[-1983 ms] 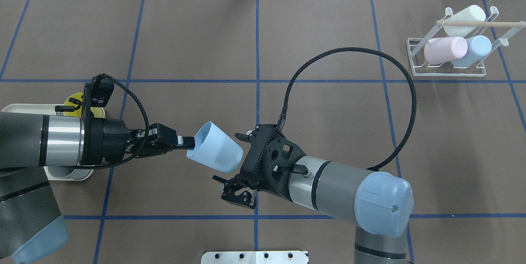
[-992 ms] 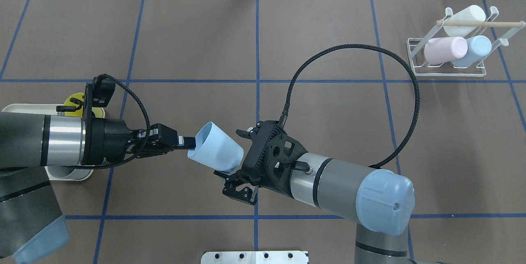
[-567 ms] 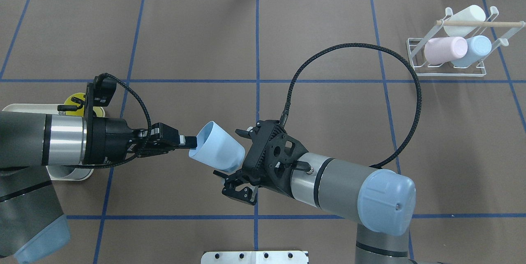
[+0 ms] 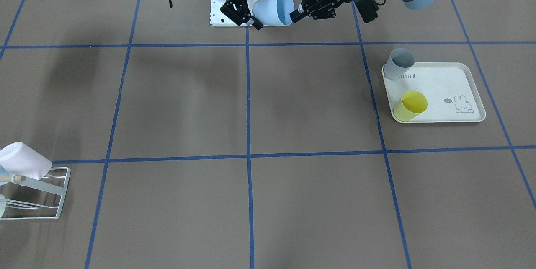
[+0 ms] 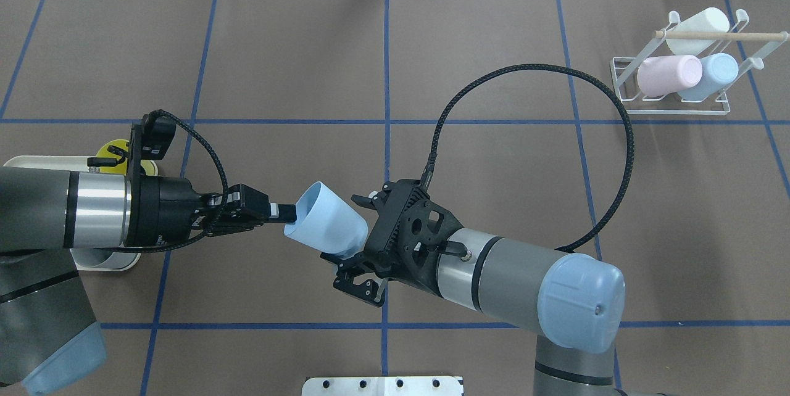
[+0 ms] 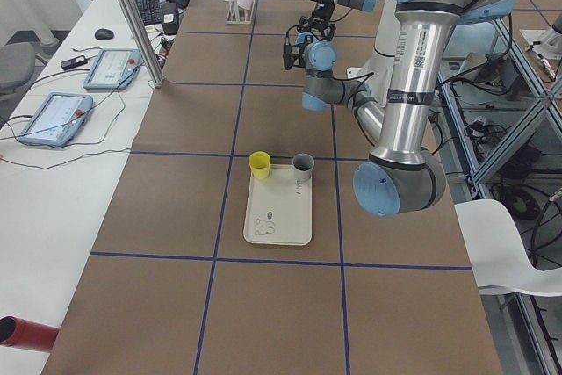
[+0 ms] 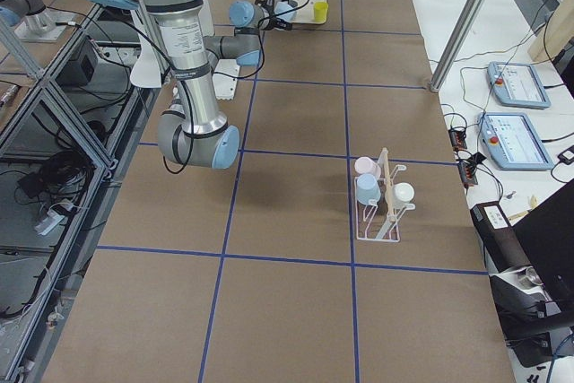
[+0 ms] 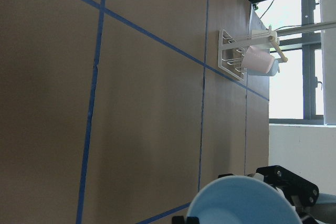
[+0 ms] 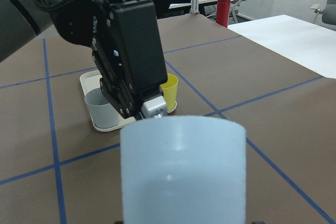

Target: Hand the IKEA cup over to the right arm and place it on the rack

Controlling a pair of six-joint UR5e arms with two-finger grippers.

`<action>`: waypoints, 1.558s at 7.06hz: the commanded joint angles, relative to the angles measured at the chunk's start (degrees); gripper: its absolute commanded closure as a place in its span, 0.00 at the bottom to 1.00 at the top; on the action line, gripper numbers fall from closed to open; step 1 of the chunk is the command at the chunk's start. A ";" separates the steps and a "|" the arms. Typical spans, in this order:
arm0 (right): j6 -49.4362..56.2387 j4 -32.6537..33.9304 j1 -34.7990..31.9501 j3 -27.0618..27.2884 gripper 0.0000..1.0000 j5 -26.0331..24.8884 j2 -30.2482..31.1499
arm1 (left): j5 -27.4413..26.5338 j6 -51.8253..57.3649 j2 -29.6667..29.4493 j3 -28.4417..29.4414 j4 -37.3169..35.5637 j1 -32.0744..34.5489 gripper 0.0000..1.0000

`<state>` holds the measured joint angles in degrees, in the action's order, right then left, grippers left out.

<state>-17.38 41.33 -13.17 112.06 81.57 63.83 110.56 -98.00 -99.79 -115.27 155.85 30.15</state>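
In the centre-left of the overhead view, my left gripper (image 5: 285, 214) is clamped on the rim of the blue IKEA cup (image 5: 327, 229), which hangs in the air at mid-frame. My right gripper (image 5: 353, 240) has barely moved. Two seconds ago its jaws were already at the cup's base; now, spread apart, they straddle it. I judge closing them to be the next step. The rack (image 5: 673, 112) stands at upper right.

Tray (image 4: 444, 89): partial print "abbit" beside grey cup (image 4: 399, 64); other lettering too small to read
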 commanded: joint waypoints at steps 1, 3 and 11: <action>0.07 0.07 -0.18 0.09 0.56 0.00 0.15 | 0.09 0.00 0.03 -0.04 0.07 0.00 1.00; 0.07 0.07 -0.18 0.17 0.76 0.08 0.59 | 0.53 0.00 0.03 -0.21 0.24 0.09 0.58; -0.55 11.07 -4.74 1.92 1.00 0.35 1.83 | 0.88 11.48 11.61 -0.74 -0.11 5.61 0.00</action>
<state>-18.08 45.94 -15.72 113.08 81.64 65.74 111.31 -90.20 -91.26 -115.97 155.68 34.32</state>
